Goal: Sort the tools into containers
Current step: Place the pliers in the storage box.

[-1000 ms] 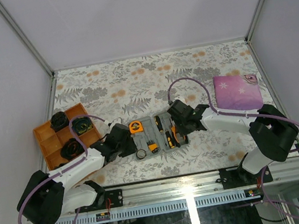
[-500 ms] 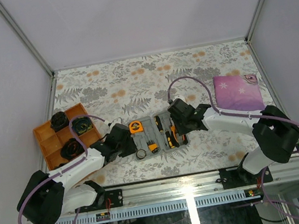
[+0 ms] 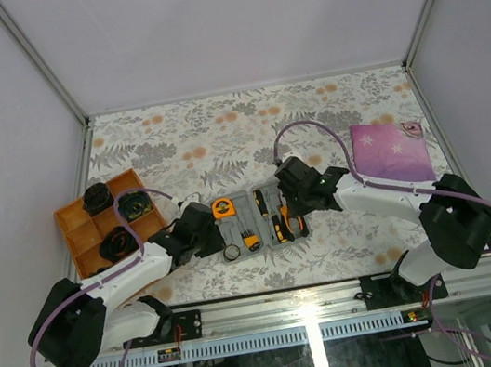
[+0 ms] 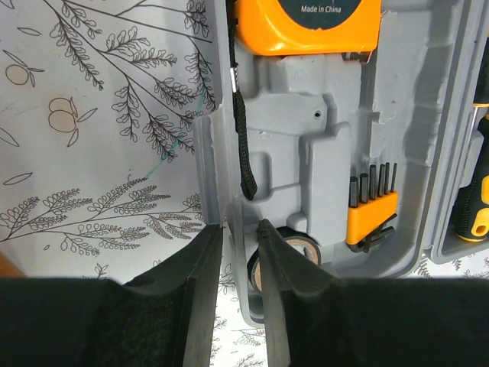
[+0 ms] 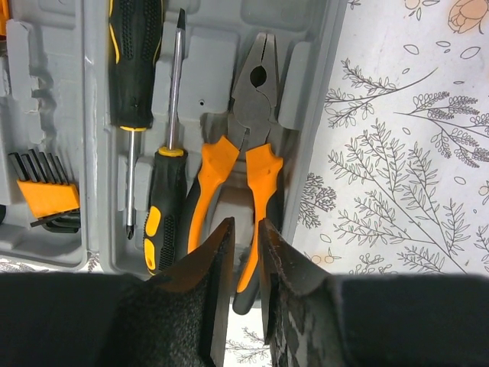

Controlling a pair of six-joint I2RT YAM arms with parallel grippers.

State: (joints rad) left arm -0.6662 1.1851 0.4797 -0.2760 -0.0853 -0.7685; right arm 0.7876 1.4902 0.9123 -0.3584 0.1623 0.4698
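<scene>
Your right gripper (image 5: 246, 226) is above the pliers (image 5: 256, 95), not holding them, while the left gripper (image 4: 241, 229) pinches the left rim of the tool case (image 4: 321, 180); next, seat the pliers flat.

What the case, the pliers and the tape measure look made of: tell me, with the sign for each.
The case: matte grey plastic, going by its moulded recesses. The pliers: dull grey metal head; orange-and-black handles look like plastic or rubber sleeves. The tape measure: smooth orange plastic shell, slightly glossy.
</scene>
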